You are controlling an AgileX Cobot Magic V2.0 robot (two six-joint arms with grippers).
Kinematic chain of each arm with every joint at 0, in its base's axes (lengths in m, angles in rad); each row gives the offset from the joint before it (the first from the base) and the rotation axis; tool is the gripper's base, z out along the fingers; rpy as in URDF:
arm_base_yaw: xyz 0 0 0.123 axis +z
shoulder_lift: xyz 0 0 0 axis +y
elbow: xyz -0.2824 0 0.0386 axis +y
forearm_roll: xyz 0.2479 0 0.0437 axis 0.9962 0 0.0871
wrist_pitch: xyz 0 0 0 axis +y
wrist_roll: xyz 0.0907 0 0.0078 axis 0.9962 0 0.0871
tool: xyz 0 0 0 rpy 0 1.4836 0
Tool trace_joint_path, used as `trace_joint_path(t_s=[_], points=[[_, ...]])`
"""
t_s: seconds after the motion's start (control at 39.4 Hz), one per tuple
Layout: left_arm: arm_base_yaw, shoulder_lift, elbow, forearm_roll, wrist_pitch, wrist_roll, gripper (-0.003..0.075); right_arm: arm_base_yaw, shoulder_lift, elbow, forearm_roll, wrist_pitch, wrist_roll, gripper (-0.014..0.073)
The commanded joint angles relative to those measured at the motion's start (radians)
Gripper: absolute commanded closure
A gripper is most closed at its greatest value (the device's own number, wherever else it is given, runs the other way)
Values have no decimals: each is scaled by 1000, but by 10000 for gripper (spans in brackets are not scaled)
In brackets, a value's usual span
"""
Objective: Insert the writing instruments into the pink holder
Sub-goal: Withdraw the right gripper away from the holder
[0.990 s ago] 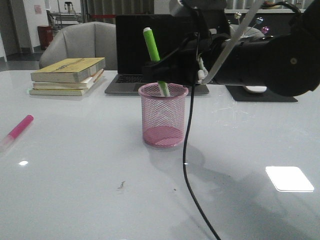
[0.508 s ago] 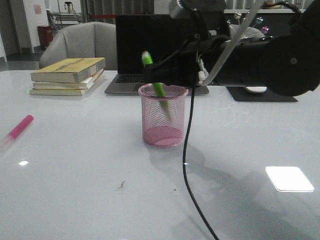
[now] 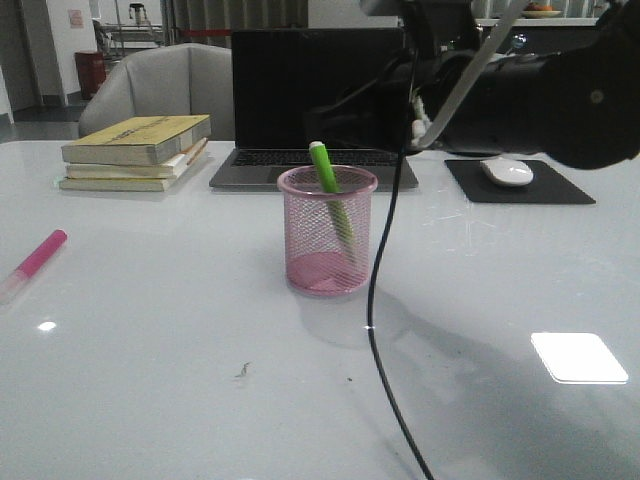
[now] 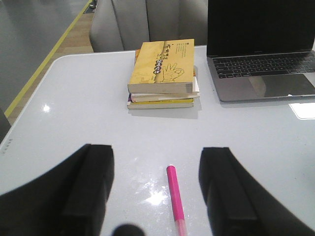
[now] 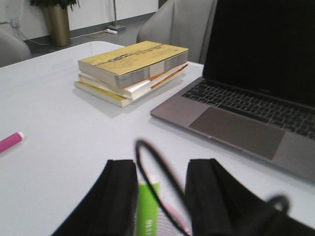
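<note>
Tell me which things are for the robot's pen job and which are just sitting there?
For the job: pink holder, green marker leaning inside it, pink marker lying on the table.

Just sitting there: stack of books, laptop, mouse on its black pad.

Front overview; wrist close-ups sharing books (image 3: 135, 152).

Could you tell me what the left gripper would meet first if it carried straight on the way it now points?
Probably the stack of books, lying on the table beyond the pink marker; depth is unclear.
</note>
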Motion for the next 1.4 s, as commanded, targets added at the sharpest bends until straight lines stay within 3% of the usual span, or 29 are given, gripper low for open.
trace_joint_path(t_s=[0.0,0.3,0.48,0.69,0.89,1.37], points=[[-5,-9,-37,-9,-78,-5,273,-27,-121,-21,23,-30,-85,216],[-5,-9,-37,-9,-78,-5,273,-144,-388,-22,57,297,-85,216],[-5,-9,-37,-9,-78,-5,273,-271,-534,-22,56,438,-85,216],[-5,-9,-37,-9,-78,-5,273,-411,-675,-22,56,693,-85,216],[-5,-9,-37,-9,-78,-5,273,-443,-765,-11,56,958,-85,216],[-5,-9,-37,-9,-78,-5,273,-443,-1020,240,26,1004,-85,216]])
